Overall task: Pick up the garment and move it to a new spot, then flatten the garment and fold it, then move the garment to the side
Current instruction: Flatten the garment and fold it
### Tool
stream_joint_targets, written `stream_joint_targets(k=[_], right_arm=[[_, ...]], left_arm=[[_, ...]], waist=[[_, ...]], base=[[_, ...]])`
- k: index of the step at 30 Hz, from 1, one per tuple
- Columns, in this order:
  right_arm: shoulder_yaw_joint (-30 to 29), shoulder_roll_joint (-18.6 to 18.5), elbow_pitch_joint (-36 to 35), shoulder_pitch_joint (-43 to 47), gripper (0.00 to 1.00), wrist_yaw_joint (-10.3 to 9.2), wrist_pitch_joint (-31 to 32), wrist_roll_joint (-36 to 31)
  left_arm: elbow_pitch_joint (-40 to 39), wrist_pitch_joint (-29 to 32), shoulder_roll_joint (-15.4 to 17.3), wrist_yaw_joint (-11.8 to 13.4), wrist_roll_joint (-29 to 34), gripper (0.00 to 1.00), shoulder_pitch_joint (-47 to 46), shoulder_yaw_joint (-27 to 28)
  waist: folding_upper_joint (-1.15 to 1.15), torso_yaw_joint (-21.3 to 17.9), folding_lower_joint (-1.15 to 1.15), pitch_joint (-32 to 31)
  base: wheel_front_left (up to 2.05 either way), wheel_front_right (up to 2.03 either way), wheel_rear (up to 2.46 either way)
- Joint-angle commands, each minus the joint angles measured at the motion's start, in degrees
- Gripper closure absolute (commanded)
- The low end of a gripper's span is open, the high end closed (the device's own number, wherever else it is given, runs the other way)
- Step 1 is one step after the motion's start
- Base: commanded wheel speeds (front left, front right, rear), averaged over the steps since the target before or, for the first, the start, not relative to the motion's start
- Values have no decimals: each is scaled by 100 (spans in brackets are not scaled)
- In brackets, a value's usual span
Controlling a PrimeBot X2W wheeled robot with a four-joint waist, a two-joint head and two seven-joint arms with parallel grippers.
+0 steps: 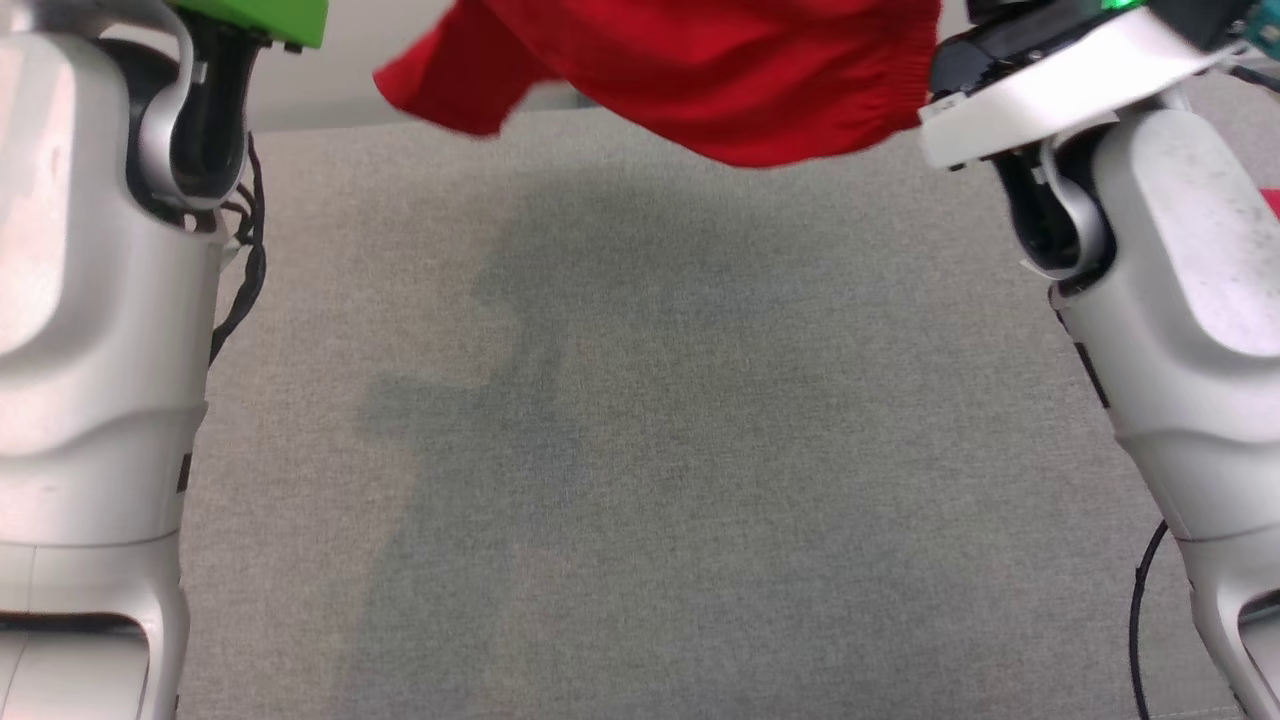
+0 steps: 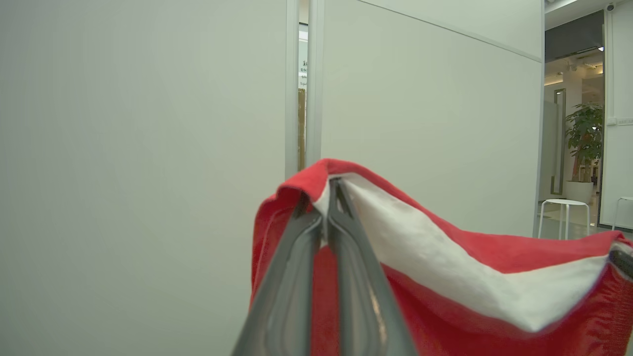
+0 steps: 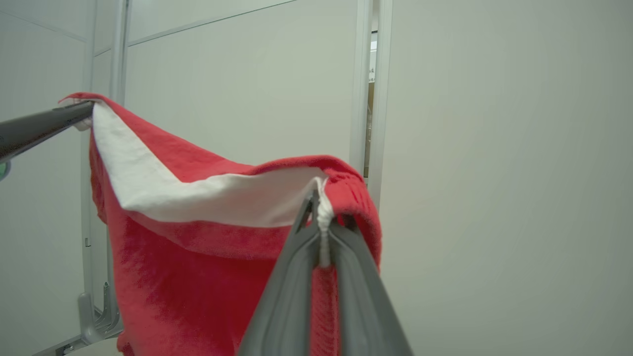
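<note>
Left tool [image 2: 324, 190] sits closest to the lens in its wrist view, clamped tight on the white-lined edge of the red garment [image 2: 445, 277]. Right tool [image 3: 317, 198] does the same at the other end, w/ a thin fold of cloth pinched btwn its fingers. So the garment hangs in the air, strung btwn my two tools, above the far part of the grey tabletop [image 1: 700, 450] and touching nothing below (its shadow [image 1: 520, 330] falls mid-tabletop).

Risks, as I judge them:

- **Slip:** both grips look shallow, right at the rim. A quick pull apart could slide the cloth out of one tool, and the whole thing would swing off the other.
- **Tension:** the edge sags in the middle, i.e. not much tension. Too much spread strains the pinch; too little and it lands bunched.
- **Tuck-under:** one loose corner [image 1: 450, 90] dangles toward my left in the head view. That's prob. the bit that tucks under itself when I lower, leaving a crease to flatten out.
- **Skew:** lowering one side ahead of the other would lay it crooked.
</note>
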Motion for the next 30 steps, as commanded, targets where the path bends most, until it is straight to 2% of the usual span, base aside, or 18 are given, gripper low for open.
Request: stream_joint_targets(k=[1,4,7,11,14,18,23,30], right_arm=[[179,78,377,-165,100,-6,-80,-96],[422,279,975,-373,100,-6,-154,-128],[563,364,1127,18,100,-7,-149,-112],[702,387,1014,688,100,-7,-150,83],[707,337,743,1286,100,-7,-152,241],[579,226,64,2101,100,-6,-153,479],[451,140,-754,3001,100,-6,-151,615],[363,-30,-1618,4170,100,-6,-150,750]], left_arm=[[289,-212,-107,-46,-14,100,-98,-5],[884,-472,-271,-125,-132,100,-77,-135],[1310,-660,-394,-171,-288,100,235,-298],[1615,-903,-346,-205,-525,100,815,-454],[1503,-1047,-223,-207,-762,100,1353,-525],[953,-1159,27,-210,-1062,100,2230,-398],[-22,-1197,241,-196,-1142,100,3435,-86],[-1695,-1191,328,221,-1001,100,5314,160]], waist=[[0,98,0,679],[0,194,0,998],[0,310,0,1224],[0,362,0,1371],[0,332,0,1355],[0,256,0,1165],[0,129,0,794],[0,33,0,11]], base=[[0,0,0],[0,0,0],[0,0,0],[0,0,0],[0,0,0],[0,0,0],[0,0,0],[0,0,0]])
